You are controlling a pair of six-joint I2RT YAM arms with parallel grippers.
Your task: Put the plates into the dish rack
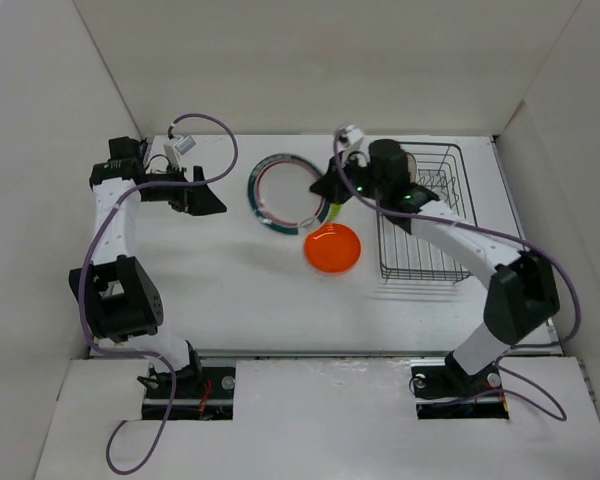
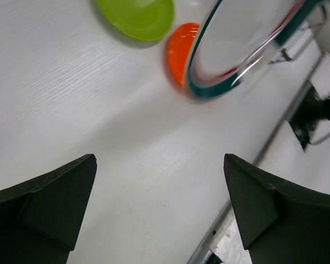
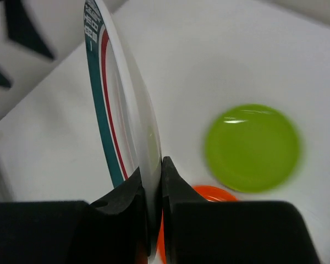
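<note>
Four plates on show, one already in the rack, plus one dish rack (image 1: 422, 268) and two grippers. Rack of thin dark wire, rectangular, set against the right edge of the white bench (image 1: 210, 270), toward the far corner. Hemmed by pale walls (image 1: 40, 150) on the left, far and right sides. Widest open room: the bare stretch of bench from the plates down to the near edge, reaching across the left half.

Left gripper (image 2: 159, 159) spread wide, with dark wedge-shaped fingers over a faintly grained white surface, left of the held plate and apart from it.

Right gripper (image 3: 154, 170) pinched on the rim of the larger white plate (image 1: 285, 193), glossy, ringed in dark green and red. Holds it tilted, left of the rack and apart from it.

Flat on the bench near the rack's left side: the plain orange plate (image 1: 333, 248), round and shiny. Beside it in the wrist views, the lime green plate (image 3: 252, 147), equally smooth; cannot tell whether those two touch.
</note>
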